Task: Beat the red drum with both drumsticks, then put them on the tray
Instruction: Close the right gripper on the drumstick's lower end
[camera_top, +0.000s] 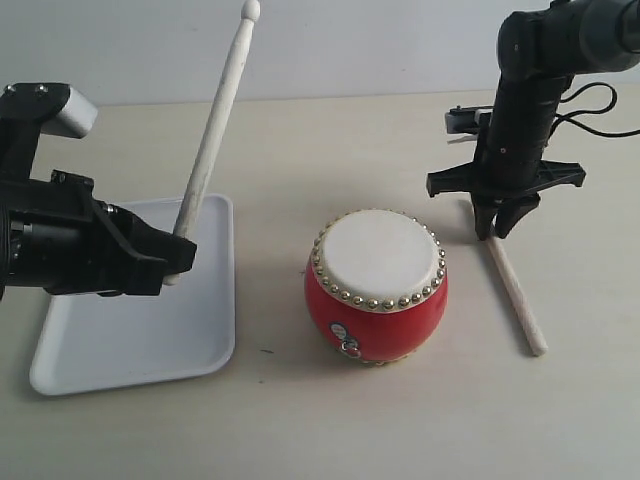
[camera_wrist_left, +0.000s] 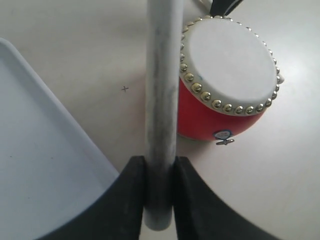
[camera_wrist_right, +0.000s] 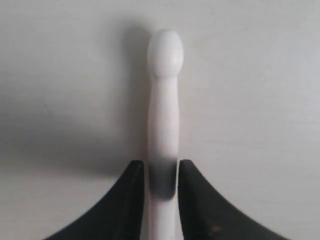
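The red drum (camera_top: 378, 285) (camera_wrist_left: 225, 65) stands upright mid-table, cream skin up. My left gripper (camera_top: 175, 262) (camera_wrist_left: 160, 195) is shut on the butt end of one drumstick (camera_top: 215, 120) (camera_wrist_left: 162, 90). That stick is raised steeply over the right edge of the white tray (camera_top: 140, 340) (camera_wrist_left: 40, 165), left of the drum. The other drumstick (camera_top: 518, 300) (camera_wrist_right: 164, 100) lies flat on the table right of the drum. My right gripper (camera_top: 497, 232) (camera_wrist_right: 161, 185) points down over its far end. Its fingers straddle the stick closely, and a thin sliver of gap shows on each side.
The tray holds nothing and its near corner reaches toward the table's front left. A black cable (camera_top: 590, 105) loops behind the right arm. Pale tabletop (camera_top: 300, 150) lies between the tray and the drum and behind the drum.
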